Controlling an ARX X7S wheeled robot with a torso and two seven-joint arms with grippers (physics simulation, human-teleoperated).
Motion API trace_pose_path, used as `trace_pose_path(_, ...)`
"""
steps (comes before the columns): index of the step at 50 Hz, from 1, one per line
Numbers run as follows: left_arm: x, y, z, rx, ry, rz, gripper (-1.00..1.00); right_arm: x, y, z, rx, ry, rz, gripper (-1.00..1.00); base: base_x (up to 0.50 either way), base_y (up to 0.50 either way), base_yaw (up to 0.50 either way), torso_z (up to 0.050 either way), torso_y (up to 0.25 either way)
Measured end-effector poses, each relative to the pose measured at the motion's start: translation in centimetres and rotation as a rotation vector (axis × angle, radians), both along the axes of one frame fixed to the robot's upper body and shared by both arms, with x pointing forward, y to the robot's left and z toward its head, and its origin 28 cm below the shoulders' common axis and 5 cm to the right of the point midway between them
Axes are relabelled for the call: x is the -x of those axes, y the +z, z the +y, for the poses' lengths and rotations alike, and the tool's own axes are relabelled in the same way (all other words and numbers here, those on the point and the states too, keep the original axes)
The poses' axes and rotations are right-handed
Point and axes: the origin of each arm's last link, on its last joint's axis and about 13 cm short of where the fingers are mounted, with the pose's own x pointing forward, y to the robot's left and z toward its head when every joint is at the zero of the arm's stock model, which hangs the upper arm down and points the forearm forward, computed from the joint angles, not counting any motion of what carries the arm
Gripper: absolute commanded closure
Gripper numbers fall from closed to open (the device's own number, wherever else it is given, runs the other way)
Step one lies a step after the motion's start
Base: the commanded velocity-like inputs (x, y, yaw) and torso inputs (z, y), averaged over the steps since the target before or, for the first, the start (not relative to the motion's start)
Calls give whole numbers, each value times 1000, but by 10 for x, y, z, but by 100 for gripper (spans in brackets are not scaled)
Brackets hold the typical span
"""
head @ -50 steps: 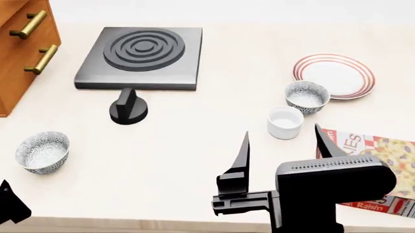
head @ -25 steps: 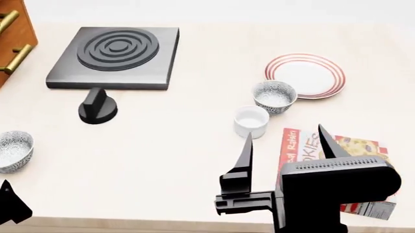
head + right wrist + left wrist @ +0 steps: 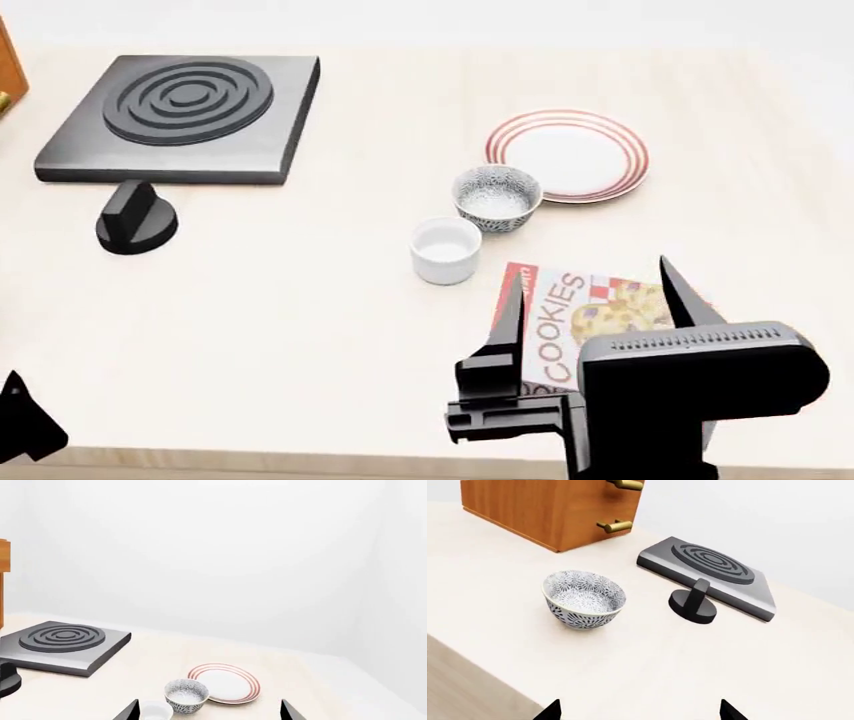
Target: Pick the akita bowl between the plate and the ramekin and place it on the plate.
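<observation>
The speckled akita bowl (image 3: 497, 198) (image 3: 187, 695) stands upright between the red-ringed plate (image 3: 567, 155) (image 3: 223, 682) and the plain white ramekin (image 3: 446, 250) (image 3: 157, 711), its rim close to the plate's edge. My right gripper (image 3: 591, 290) (image 3: 210, 711) hangs open and empty above the counter, nearer to me than the ramekin and bowl. At the counter's near left edge my left gripper (image 3: 639, 712) is open and empty, only a black tip (image 3: 20, 430) showing in the head view. A look-alike speckled bowl (image 3: 585, 599) stands in front of it.
A cookie box (image 3: 587, 320) lies flat under my right gripper. A black hotplate (image 3: 180, 105) (image 3: 714, 567) with its knob (image 3: 134, 218) (image 3: 694, 602) sits at the back left. A wooden drawer cabinet (image 3: 554, 510) stands at the far left. The counter's front edge (image 3: 267, 462) runs close below.
The head view has swung right, so everything slid left in it. The left speckled bowl and most of the cabinet left that view, and more of the cookie box shows. Both grippers stay open.
</observation>
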Motion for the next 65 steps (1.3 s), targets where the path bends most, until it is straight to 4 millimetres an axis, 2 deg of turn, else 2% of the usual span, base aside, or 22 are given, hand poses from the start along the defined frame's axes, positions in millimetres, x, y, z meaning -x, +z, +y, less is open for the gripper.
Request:
trace_pose_path(13,0,0,1,-2,1,2,-100,0,-1,1,15,9,7,-100,30,0,0,0,0)
trace_pose_path(65,0,0,1,-2,1,-1,-100,-1,-2,1,3,26,13,-100,262,0,0,0,0)
